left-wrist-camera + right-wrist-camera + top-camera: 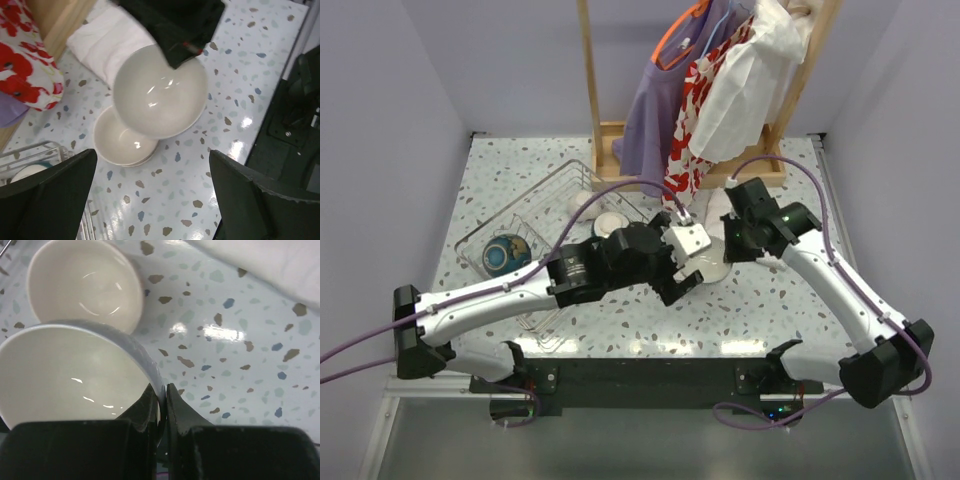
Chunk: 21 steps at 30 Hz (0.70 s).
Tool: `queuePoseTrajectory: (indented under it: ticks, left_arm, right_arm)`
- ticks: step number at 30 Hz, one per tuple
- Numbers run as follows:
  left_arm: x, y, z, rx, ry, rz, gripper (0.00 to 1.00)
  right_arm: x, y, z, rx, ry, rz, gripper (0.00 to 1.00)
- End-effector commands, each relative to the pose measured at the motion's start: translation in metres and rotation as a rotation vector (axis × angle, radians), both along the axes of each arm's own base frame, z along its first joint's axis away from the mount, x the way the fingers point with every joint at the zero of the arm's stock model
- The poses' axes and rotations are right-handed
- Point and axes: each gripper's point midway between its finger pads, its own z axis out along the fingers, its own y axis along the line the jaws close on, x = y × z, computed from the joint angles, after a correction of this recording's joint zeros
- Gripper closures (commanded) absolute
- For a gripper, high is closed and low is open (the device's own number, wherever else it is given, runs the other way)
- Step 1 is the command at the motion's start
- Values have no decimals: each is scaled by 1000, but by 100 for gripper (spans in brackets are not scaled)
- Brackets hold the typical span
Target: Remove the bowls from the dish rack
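Right hand [161,391] pinches rim of white bowl [70,377]; left hand [155,200] gapes wide.

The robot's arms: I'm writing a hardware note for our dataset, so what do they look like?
Both the left arm and right arm have glossy white tube links between bulky black joint housings. A purple cable loops along each. The fingers are matte black, blocky wedges; a white block sits at the left wrist.

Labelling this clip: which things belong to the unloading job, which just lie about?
Job: silver wire dish rack; white ceramic bowl in right gripper; pale bowl on table; dark blue bowl in rack.
Lying about: wooden clothes stand; hanging garments.
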Motion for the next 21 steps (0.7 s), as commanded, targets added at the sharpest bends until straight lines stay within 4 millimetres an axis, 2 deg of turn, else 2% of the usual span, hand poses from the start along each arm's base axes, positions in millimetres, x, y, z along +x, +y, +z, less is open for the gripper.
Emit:
queuePoseTrajectory:
  ticks: [1,4,8,9,11,12,14,16,17,18,21]
  left_arm:
    - [41,30,30,-173,29,186,0]
    - [64,55,30,-201,48,280,0]
    - [86,83,21,-198,79,396,0]
    - [95,95,17,-208,98,447,0]
    - [100,108,17,-228,112,493,0]
    - [107,119,16,-243,124,537,0]
    - [110,133,12,-255,133,591,0]
    - [111,145,8,-252,136,633,0]
    - [112,149,7,-255,139,658,0]
    - [111,154,4,-253,142,672,0]
    - [110,160,-1,-254,150,695,0]
  right_arm:
    - [-6,-54,3,-19,5,-201,100]
    - [-10,-75,-8,-25,43,-300,100]
    - [-14,-83,-32,28,97,-391,100]
    - [-7,-85,-34,50,73,-416,100]
    - [-6,-85,-46,67,74,-447,100]
    - [3,-85,-45,81,27,-451,100]
    - [5,-86,-57,86,14,-466,100]
    - [15,-82,-60,115,-27,-459,100]
    - [13,-82,-69,117,-18,-455,100]
    - [20,-79,-71,133,-42,-450,100]
    - [23,-78,-87,147,-55,-447,100]
